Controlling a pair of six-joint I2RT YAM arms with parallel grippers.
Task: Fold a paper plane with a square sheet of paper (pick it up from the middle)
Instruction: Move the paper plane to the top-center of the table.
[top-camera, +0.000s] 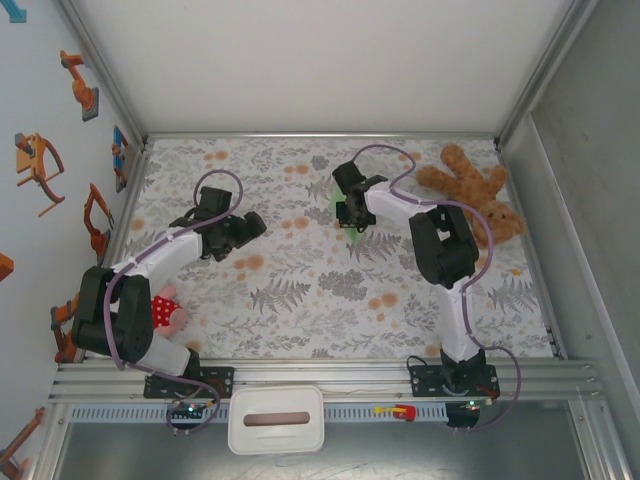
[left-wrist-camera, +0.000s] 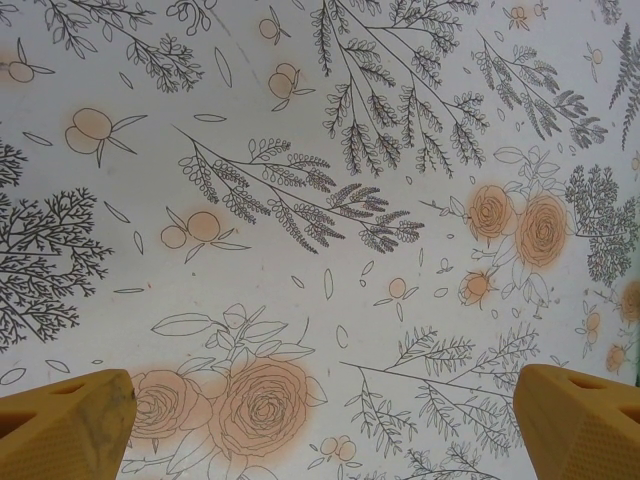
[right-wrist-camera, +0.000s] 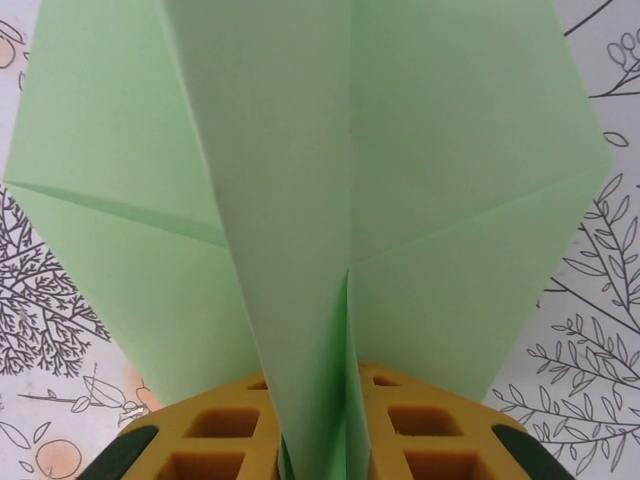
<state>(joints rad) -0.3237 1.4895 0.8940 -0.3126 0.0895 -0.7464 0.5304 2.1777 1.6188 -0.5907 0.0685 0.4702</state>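
Pale mint-green folded paper plane (right-wrist-camera: 300, 200) is lying far-middle on the floral-print table (top-camera: 320, 320), near the brown plush teddy bear (top-camera: 470, 185) but not touching it. It's reading as a finished dart, with the centre crease running down the middle and a wing spreading out to either side.

Right hand (right-wrist-camera: 320, 425) is sitting right on it. Its yellow fingers (right-wrist-camera: 210, 435) are standing close on either side of the centre keel, which is running down between them. Gap is narrow, and I can't tell if they're pinching the paper or just bracketing it. Can't tell either whether the plane is resting on the table or hanging just above it.

Left hand (left-wrist-camera: 325, 410) is hovering over bare table well off to the left, spread wide and gripping nothing.

I'm judging we're on the last step: folds done, plane being set down and let go. Next move is calling for the right hand opening enough to clear the keel, then lifting straight up. Any sideways drag is risking a snagged wing and a pulled crease. Left arm isn't needed for this.
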